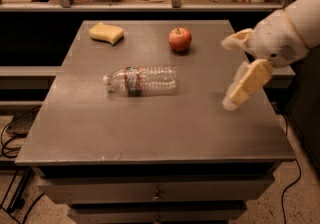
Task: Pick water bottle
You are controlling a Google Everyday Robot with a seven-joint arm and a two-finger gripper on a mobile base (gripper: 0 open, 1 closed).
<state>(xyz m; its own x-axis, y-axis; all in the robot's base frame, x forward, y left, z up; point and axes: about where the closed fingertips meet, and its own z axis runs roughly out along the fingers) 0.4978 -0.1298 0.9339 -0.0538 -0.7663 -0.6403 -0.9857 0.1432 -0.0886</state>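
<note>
Clear water bottle [141,79] on side, label writing unreadable; hand [227,74] spread, well right of it.

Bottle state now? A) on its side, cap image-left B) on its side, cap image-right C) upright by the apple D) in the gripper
A: the water bottle lies flat on the table, white cap at its image-left end; the gripper hangs open over the table's image-right side, well apart from it.
</note>
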